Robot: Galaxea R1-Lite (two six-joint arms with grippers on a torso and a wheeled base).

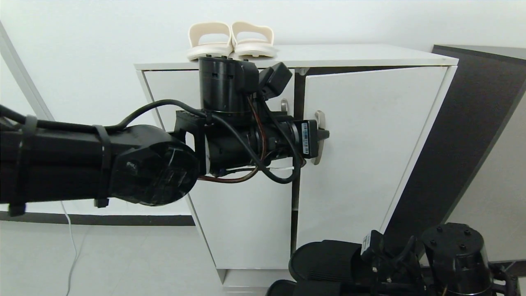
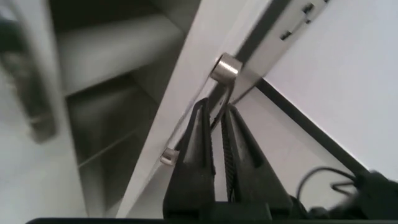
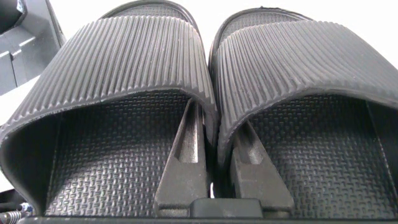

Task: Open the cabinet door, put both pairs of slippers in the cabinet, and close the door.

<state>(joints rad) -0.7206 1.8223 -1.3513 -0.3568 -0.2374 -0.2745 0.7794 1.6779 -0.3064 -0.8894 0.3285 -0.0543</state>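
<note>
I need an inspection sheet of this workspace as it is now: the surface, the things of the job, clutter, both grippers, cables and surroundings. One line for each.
Surface: cabinet top, white, carrying one pair of slippers near its left end.
Job's things: cream slippers side by side on top; black slippers held low before the cabinet; right door looks slightly ajar, shelves showing inside.
Clutter: nothing seen.
Grippers: left gripper shut on the door handle; right gripper shut on the black slippers, one finger in each, pinching their inner walls together.
Cables: black cables looped at the left wrist; white cable on the floor.
Surroundings: white wall; dark panel right of the cabinet.
</note>
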